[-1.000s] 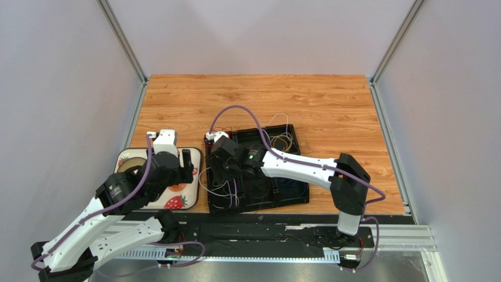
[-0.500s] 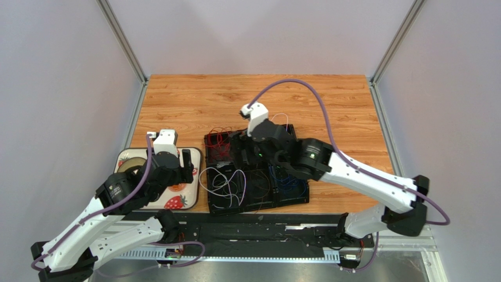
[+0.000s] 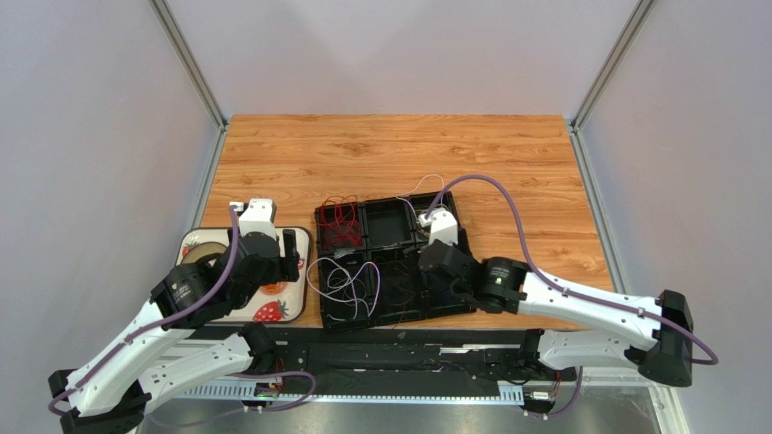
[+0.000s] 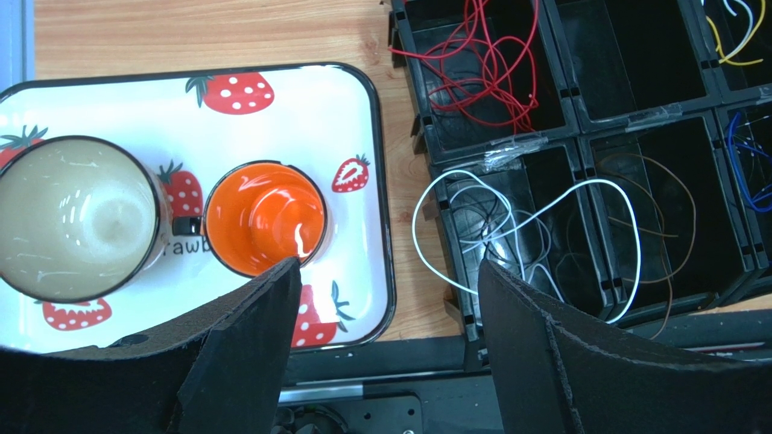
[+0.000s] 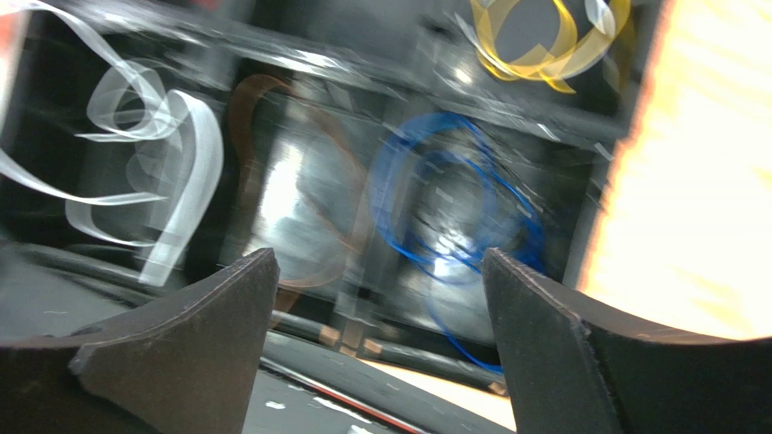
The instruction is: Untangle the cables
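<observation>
top view, left gripper (image 3: 279,255): over the plate (image 3: 288,307), on its box side; from here we cannot read its jaws.
top view, right gripper (image 3: 435,269): well above the near-right part of the box (image 3: 385,202).
top view, cables (image 3: 341,217): we find them all in or on the box, grouped by colour in its cells; white loops (image 3: 349,271) spill over the near-left wall toward the plate.
left wrist view, left gripper: fingers (image 4: 245,353) spread wide with nothing between them, above the gap between plate and box.
left wrist view, plate: we count a beige cup (image 4: 77,217) and an orange cup (image 4: 263,217), side by side.
left wrist view, cables: red tangle (image 4: 480,63) in the far-left cell; white loops over dark strands in the near-left cell; brown wire (image 4: 675,235) in the next cell; blue and yellow at the right edge.
right wrist view, right gripper: fingers (image 5: 181,344) spread wide, gripping nothing; the picture is blurred.
right wrist view, cables: blue coil (image 5: 453,199) ahead of the fingers, brown and white to its left, yellow loops (image 5: 535,41) at the far right.
</observation>
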Tool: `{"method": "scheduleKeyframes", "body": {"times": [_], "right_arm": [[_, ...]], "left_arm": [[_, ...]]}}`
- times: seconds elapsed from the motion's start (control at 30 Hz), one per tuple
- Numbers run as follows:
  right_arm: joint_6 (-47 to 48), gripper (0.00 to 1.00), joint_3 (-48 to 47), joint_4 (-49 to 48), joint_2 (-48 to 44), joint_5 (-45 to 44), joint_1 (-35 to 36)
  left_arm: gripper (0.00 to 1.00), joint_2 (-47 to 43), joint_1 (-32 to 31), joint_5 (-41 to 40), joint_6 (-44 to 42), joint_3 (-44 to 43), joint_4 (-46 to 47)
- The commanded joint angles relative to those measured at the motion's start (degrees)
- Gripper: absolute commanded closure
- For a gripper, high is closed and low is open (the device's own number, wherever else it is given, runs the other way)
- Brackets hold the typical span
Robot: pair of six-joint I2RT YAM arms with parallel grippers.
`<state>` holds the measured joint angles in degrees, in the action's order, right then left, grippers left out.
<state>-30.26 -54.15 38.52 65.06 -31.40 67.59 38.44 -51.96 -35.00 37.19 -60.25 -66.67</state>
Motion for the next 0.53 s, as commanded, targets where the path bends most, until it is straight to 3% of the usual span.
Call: {"method": "scheduleKeyframes", "body": {"times": [0.0, 0.27, 0.5], "right_arm": [[-4.2, 0.09, 6.0, 1.6, -10.5, -10.1, 0.0], [-7.7, 0.04, 13.7, 3.8, -27.8, -21.1, 0.0], [-9.0, 0.04, 14.1, 2.3, -33.9, -26.5, 0.0]], "left_arm": [[0.2, 0.8, 0.2, -0.3, -0.2, 0.4, 0.8], [0.2, 1.0, 0.3, -0.2, -0.2, 0.4, 0.7], [0.2, 0.5, 0.3, 1.1, -0.7, 0.5, 1.4]]}}
